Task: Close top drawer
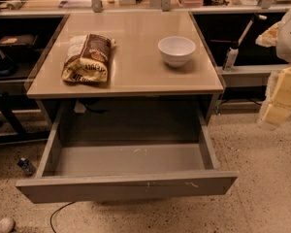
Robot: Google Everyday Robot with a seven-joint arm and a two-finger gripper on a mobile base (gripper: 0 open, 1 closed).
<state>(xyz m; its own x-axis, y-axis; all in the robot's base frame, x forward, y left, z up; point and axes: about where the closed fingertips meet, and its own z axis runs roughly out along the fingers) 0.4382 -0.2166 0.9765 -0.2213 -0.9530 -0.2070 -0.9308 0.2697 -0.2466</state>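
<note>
front panel of the top drawer sits closest to the lens, at 6 o'clock in frame. it is pulled right out, well clear of the cabinet body. its long axis runs 9-to-3, square to the travel direction. closing means pushing that panel toward 12 o'clock, back under the cabinet top.

gripper hangs at 3 o'clock at the right edge of frame, off the drawer's right corner, apart from it and seemingly higher. from the gripper the panel lies at about 8 o'clock. the near right corner is the closest part and the panel centre is further along at 8 to 9. gripper state: fully open, though it's a pale blur partly cut by the frame edge. it isn't touching anything visible. there's only one arm, so no choice of side.

judgement: the gripper needs to get in front of the panel (6 o'clock side) before any push. a push near centre looks safer than one at the right corner, which could rack the drawer on its slides.

drawer look: wide, grey, flat front with no handle. there are small pale chip marks on the upper edge right of centre. the shallow grey tray shows a few pale scuffs on its floor and nothing in it that would foul closing.

on the cabinet top there's a chip bag at 10 o'clock and a white bowl at 1 o'clock, both clear of the drawer path. a dark cable lies on the floor at 7 o'clock, below the panel.
</note>
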